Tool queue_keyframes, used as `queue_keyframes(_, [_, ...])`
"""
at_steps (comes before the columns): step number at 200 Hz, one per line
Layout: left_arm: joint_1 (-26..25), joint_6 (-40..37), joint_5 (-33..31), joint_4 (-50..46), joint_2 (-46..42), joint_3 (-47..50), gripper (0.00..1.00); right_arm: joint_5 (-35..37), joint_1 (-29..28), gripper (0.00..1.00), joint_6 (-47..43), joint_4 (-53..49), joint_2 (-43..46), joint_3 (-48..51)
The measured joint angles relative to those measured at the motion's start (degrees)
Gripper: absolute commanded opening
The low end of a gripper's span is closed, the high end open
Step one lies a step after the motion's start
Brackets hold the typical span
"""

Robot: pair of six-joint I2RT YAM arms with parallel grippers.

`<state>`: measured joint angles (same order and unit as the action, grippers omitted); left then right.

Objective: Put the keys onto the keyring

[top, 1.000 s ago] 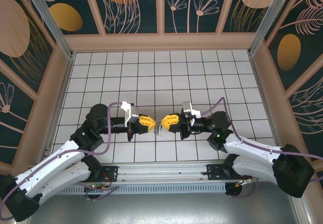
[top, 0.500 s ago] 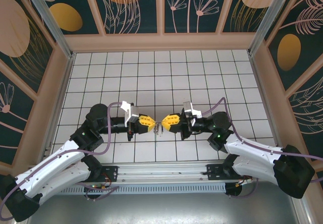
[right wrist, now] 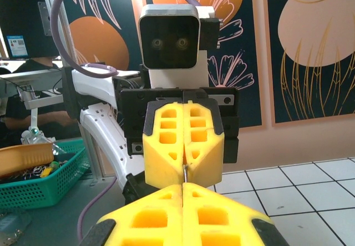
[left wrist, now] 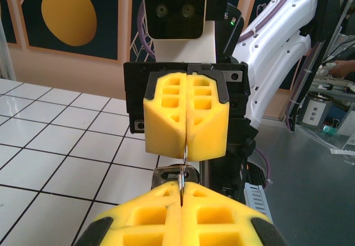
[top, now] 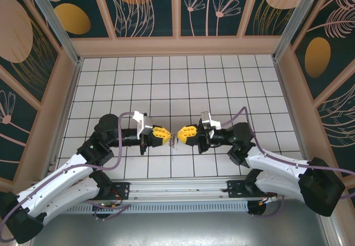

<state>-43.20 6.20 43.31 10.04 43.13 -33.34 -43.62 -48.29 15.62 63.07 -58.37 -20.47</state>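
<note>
My left gripper (top: 166,136) and right gripper (top: 180,133) meet tip to tip above the tiled floor, both shut. A thin silver keyring (left wrist: 184,156) stands edge-on between them. Its lower edge runs into the seam of my left gripper (left wrist: 182,188), its upper edge into the seam of the right gripper (left wrist: 186,146). The grey slotted head of the keys (left wrist: 166,175) sits just behind the ring, and I cannot tell whether it is threaded on. In the right wrist view a sliver of the keyring (right wrist: 183,173) shows between my right gripper (right wrist: 183,187) and the left gripper (right wrist: 183,165). Seen from above, the keys (top: 173,142) dangle below the tips.
The white tiled floor (top: 183,80) stretches out behind the grippers, enclosed by patterned walls (top: 177,8). A metal rail (top: 177,190) runs along the near edge. A green basket (right wrist: 39,174) of odds and ends stands outside the cell.
</note>
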Motion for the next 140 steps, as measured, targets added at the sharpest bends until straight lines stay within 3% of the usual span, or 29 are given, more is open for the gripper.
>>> queue_keyframes(140, [0.0,-0.02,0.02,-0.02,0.0,0.0,0.0,-0.52,0.31,0.0,0.9,1.38,-0.68,0.0])
